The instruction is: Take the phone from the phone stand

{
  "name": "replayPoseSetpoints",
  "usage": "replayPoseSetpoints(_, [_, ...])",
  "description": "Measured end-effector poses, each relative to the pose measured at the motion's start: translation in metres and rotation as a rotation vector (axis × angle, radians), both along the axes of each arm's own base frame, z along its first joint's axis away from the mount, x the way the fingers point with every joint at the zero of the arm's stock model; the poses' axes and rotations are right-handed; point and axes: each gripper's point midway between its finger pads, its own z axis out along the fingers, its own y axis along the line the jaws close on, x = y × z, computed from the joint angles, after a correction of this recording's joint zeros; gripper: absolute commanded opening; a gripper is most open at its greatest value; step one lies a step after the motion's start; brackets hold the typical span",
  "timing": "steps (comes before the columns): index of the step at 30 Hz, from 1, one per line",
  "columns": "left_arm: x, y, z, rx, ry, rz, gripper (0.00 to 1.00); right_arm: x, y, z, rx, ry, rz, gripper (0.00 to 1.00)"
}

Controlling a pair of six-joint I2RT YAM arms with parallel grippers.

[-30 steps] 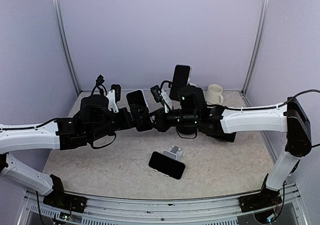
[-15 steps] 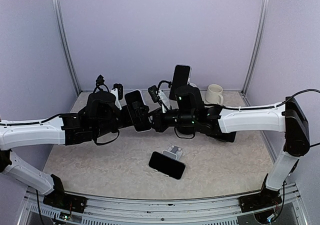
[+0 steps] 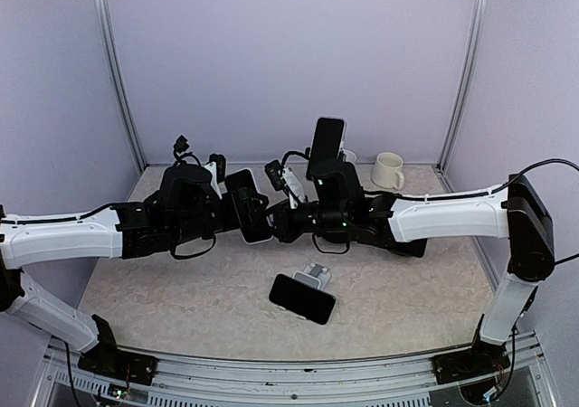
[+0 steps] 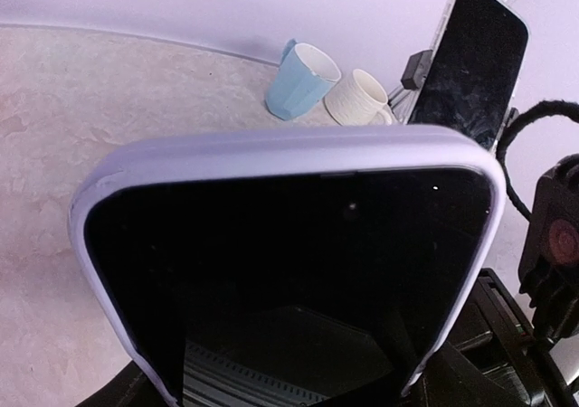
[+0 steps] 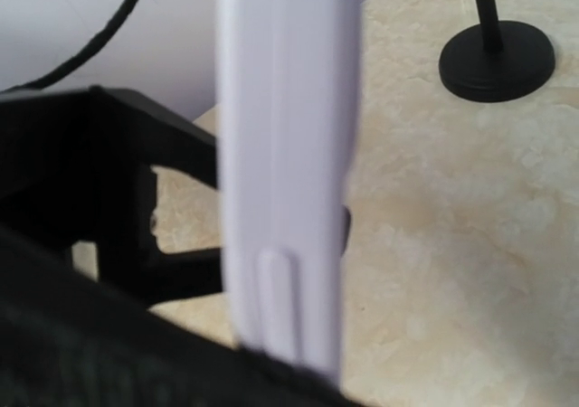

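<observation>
A phone in a lilac case [image 3: 246, 206] hangs in the air between the two arms above the table's middle. My left gripper [image 3: 233, 215] is shut on its middle; the dark screen fills the left wrist view [image 4: 289, 262]. My right gripper [image 3: 274, 219] is right against the phone's other side. The right wrist view shows the phone's lilac edge [image 5: 280, 154] upright and very close, and I cannot tell how those jaws stand. A second dark phone [image 3: 327, 146] sits on a tall black stand at the back; it also shows in the left wrist view [image 4: 475, 59].
A third dark phone [image 3: 301, 298] leans on a small grey stand [image 3: 317, 273] near the front. A cream mug [image 3: 389, 170] and a light blue mug [image 4: 298, 80] stand at the back. The tall stand's round black base [image 5: 496, 59] rests on the table.
The left arm has swung right and its gripper has closed on the held phone. The phone has tilted and shifted slightly left and down.
</observation>
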Motion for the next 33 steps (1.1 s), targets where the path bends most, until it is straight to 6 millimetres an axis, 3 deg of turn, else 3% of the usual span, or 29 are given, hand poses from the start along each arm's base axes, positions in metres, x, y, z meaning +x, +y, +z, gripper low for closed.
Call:
replayPoseSetpoints(4, [0.001,0.002,0.003,-0.013,0.006,-0.020,0.53,0.000,0.001,0.003,0.009,-0.009,0.002,0.33])
replayPoseSetpoints(8, [0.010,0.025,-0.006,0.025,0.025,0.024,0.52,-0.002,0.005,0.012,0.043,-0.036,0.023,0.68])
replayPoseSetpoints(14, [0.019,0.061,-0.022,0.097,0.069,0.086,0.51,-0.007,0.008,0.021,0.080,-0.054,0.059,0.94])
replayPoseSetpoints(19, [0.032,0.101,-0.031,0.159,0.111,0.122,0.48,-0.011,0.003,0.012,0.082,-0.051,0.073,1.00])
replayPoseSetpoints(25, [0.039,0.147,-0.055,0.251,0.202,0.134,0.44,-0.015,-0.014,0.007,0.095,-0.034,0.086,1.00])
replayPoseSetpoints(33, [0.046,0.192,-0.107,0.422,0.370,0.125,0.41,-0.015,-0.026,0.016,0.138,-0.048,0.091,1.00])
